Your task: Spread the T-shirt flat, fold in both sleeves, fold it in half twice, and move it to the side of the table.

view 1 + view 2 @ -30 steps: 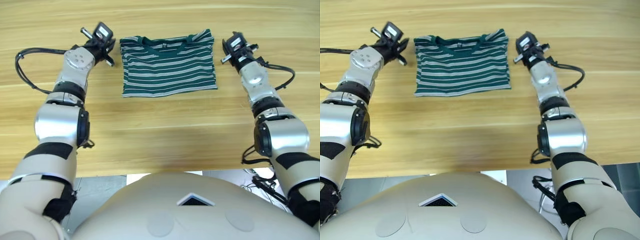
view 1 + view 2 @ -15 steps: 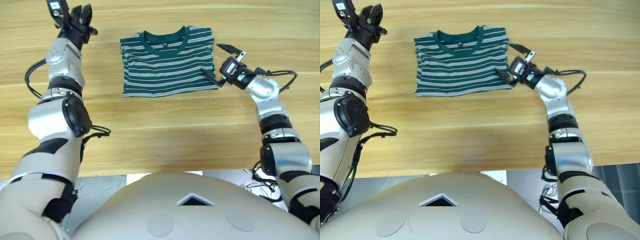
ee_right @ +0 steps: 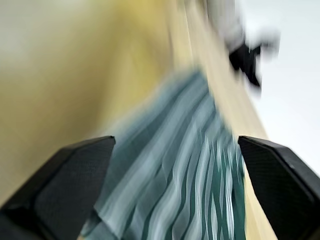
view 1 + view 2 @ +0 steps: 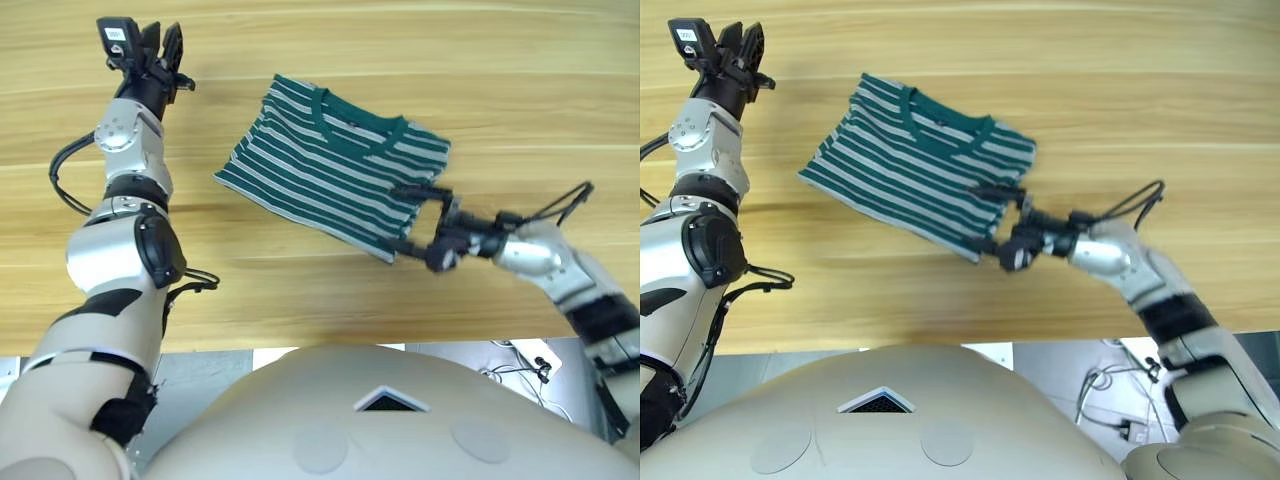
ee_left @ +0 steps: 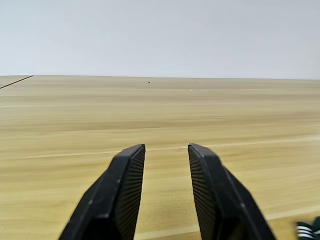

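**A:** What do we find on our left?

**B:** Our left gripper (image 4: 162, 38) is at the far left of the counter (image 4: 300, 290), well apart from the T-shirt (image 4: 335, 175). Its jaws are only a narrow gap apart, with bare wood showing between them. They hold nothing and touch nothing.

**A:** And in the middle?

**B:** The T-shirt lies folded into a compact rectangle, green with pale stripes, with the collar showing on its far side. It sits askew to the counter's edges, so one corner points toward us.

**A:** And on our right?

**B:** Our right gripper (image 4: 403, 217) lies low at the shirt's near right corner. Its jaws are spread wide, one over the striped cloth and the other at the corner's edge, so the cloth sits between them. They are not closed on it, and we cannot tell whether either one actually presses the fabric.
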